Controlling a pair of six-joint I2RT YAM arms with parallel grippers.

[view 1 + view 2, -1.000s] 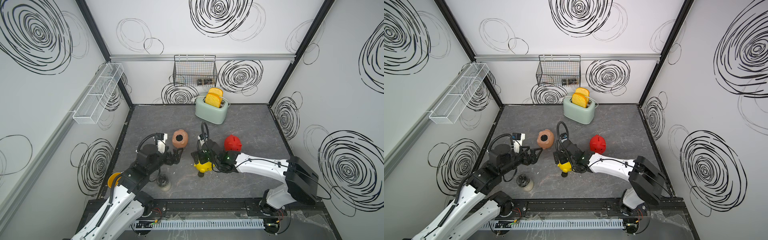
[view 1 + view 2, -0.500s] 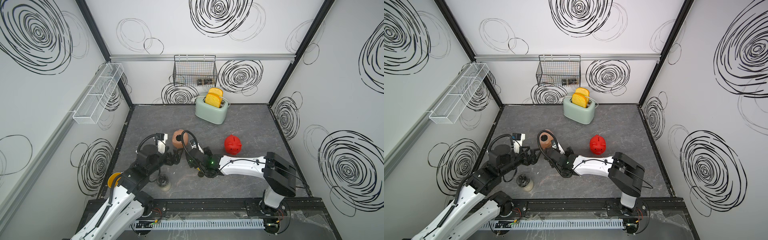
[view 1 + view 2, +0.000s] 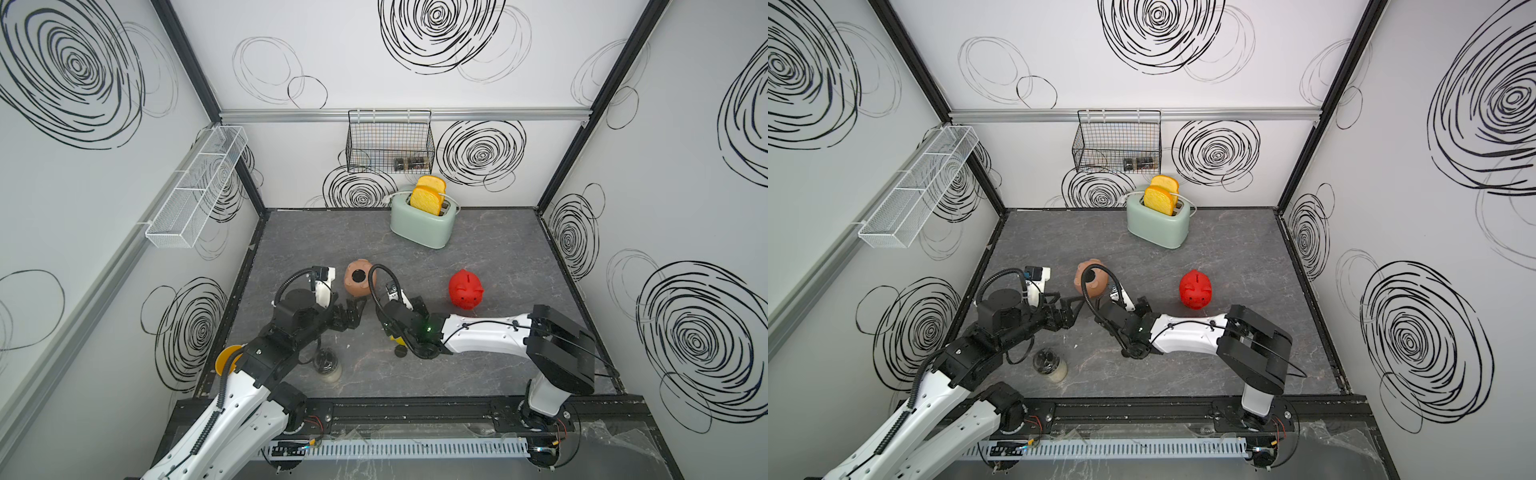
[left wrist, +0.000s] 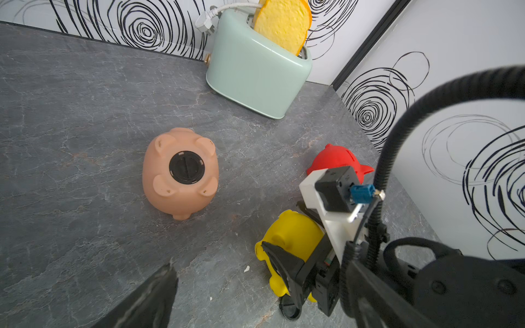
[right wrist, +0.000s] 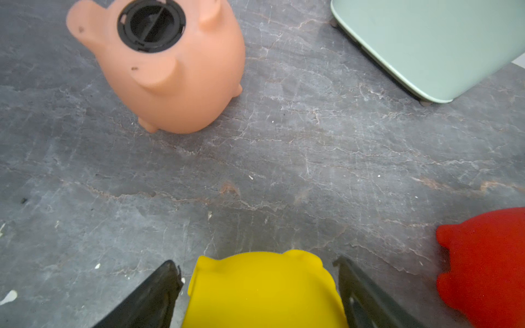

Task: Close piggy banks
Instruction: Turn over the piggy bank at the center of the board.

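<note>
Because the table (image 3: 498, 257) is hard and the pigs are smooth and round (easy things to squirt loose), the step in hand, as I read it, is taking hold of the yellow pig (image 5: 264, 292). It wants a slow, centred squeeze. The right gripper (image 5: 254, 262) has its jaws apart, one at each flank of that pig. A sliver of table shows on both sides, so nothing is clamped yet. Both jaws should meet the body together, across its widest part. The left gripper (image 3: 352, 315) is spread wide and empty, its jaws held high, well away from the pink pig (image 4: 180, 173).

That pink pig, ahead and left of the right jaws, lies on its back, feet up, with a black plug (image 4: 186, 167) seated in its belly. The red pig (image 3: 465, 289), to the right of them, stands on its feet, slot up. The yellow one seems tipped off its feet, long axis running out from between the jaws; which end leads I cannot tell. A loose black lid (image 4: 289, 309) lies just behind those jaws, likely its plug.
</note>
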